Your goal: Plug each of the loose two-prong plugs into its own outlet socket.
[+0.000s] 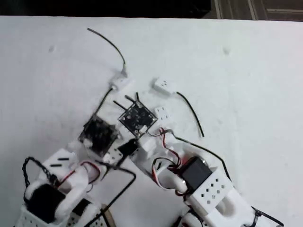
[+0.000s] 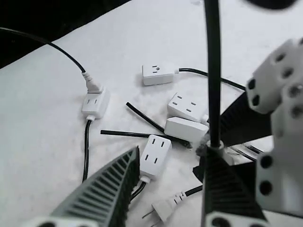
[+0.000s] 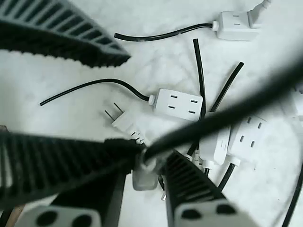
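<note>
My left gripper (image 2: 173, 150) stands open just above the table. A loose two-prong plug (image 2: 163, 208) lies between its fingers, also seen as the plug (image 3: 120, 120). My right gripper (image 3: 151, 158) is shut on a white plug (image 3: 144, 176), and its black cord (image 3: 222, 116) rises past the camera. One of its fingers (image 2: 236, 123) comes close to the left gripper's tip. A white outlet (image 2: 94, 105) has a plug seated in it, the same outlet (image 1: 120, 82). Unplugged outlets (image 2: 158, 74) (image 2: 187, 108) (image 2: 156, 155) lie around them.
Short black cords (image 2: 147, 118) cross between the outlets in the table's middle. Both arms crowd together at the near side, their wrist cameras (image 1: 98, 135) (image 1: 137, 118) covering part of the cluster. A looping black cable (image 1: 128, 182) lies by the left arm's base.
</note>
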`<state>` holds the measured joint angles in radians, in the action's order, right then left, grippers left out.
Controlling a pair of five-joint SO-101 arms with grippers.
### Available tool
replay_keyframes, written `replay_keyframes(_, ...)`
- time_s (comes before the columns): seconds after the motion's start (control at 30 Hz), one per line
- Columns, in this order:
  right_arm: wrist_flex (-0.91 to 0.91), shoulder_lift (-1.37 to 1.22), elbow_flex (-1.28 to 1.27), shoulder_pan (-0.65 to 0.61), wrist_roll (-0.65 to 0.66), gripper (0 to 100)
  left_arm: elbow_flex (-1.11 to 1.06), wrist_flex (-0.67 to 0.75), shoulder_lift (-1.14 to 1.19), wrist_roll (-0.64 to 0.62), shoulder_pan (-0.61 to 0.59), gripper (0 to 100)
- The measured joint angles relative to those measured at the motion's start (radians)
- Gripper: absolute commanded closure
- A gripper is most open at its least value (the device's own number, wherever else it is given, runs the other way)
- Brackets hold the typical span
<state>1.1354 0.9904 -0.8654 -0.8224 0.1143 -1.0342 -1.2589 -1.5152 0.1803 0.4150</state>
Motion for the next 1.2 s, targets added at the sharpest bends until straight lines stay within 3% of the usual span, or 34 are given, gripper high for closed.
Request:
replay_keyframes(0.23, 0.002, 0.0, 0.0, -0.008, 0.0, 98.1, -0.04, -0.014, -0.092, -0.003, 0.034, 78)
replay_keyframes(0.4, -0.005, -0.002, 0.0, -0.009, 0.0, 98.1, -0.04, -0.025, -0.098, 0.061, -0.002, 78)
replay_keyframes(0.63, -0.175, 0.0, -0.02, 0.051, -0.121, 98.1, -0.051, -0.005, -0.098, 0.075, -0.347, 78)
replay_keyframes(0.83, -0.45, -0.002, -0.198, 0.058, -0.126, 98.1, -0.147, 0.048, -0.098, 0.075, -0.632, 78)
replay_keyframes(1.0, -0.608, -0.115, -0.23, 0.077, -0.126, 98.1, -0.322, 0.167, -0.097, 0.075, -0.72, 78)
replay_keyframes(1.2, -0.733, -0.442, -0.143, 0.181, -0.157, 98.1, -0.43, 0.241, -0.094, 0.075, -0.727, 78)
